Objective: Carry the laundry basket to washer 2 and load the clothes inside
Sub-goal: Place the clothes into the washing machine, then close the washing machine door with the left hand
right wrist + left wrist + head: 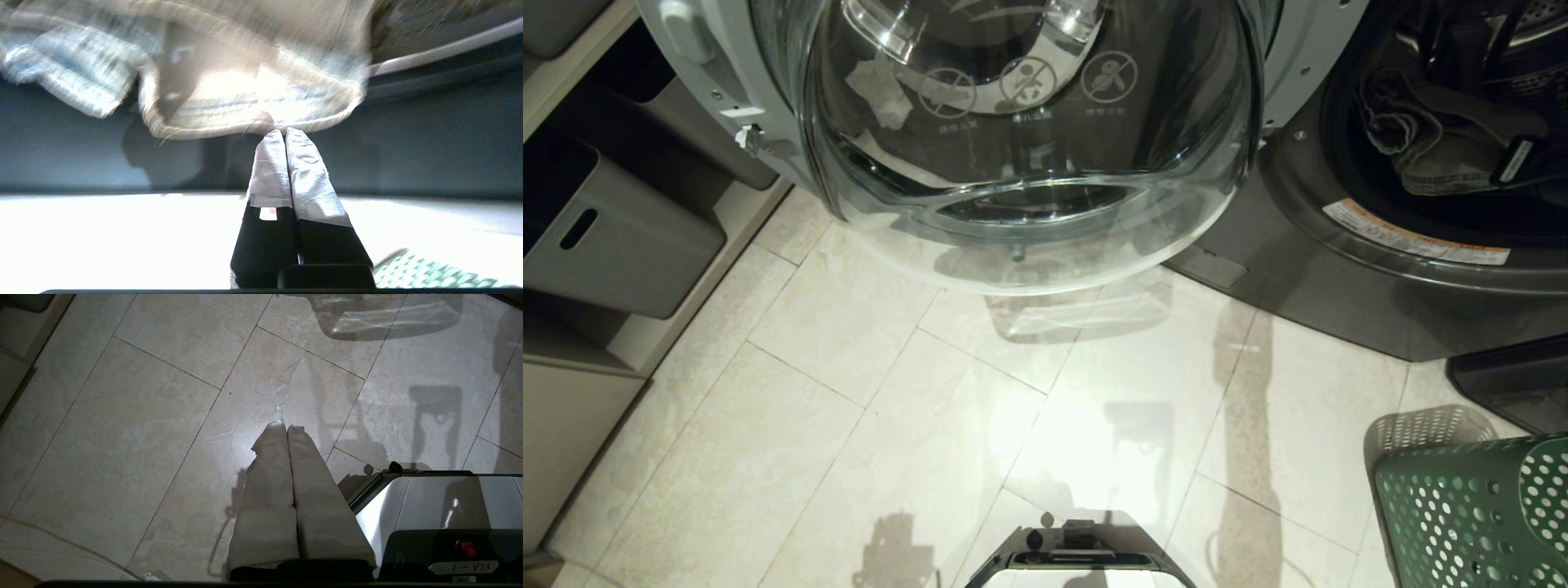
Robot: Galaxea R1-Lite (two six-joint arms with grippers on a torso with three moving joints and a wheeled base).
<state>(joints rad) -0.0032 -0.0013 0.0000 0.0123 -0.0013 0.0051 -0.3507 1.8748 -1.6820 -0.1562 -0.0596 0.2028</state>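
The grey washer stands at the top right with its drum mouth open. Denim clothes lie in the drum, and a black part of my right arm with a white label sits among them. My right gripper is shut, its taped tips at the hem of a pale denim cloth that hangs over the dark washer front. I see nothing pinched between the fingers. The green perforated laundry basket stands on the floor at the lower right; its rim also shows. My left gripper hangs shut over the tiles.
The washer's round glass door swings out over the floor in the top middle. Grey storage bins sit on shelves along the left. My base shows at the bottom edge. A dark low panel lies beside the basket.
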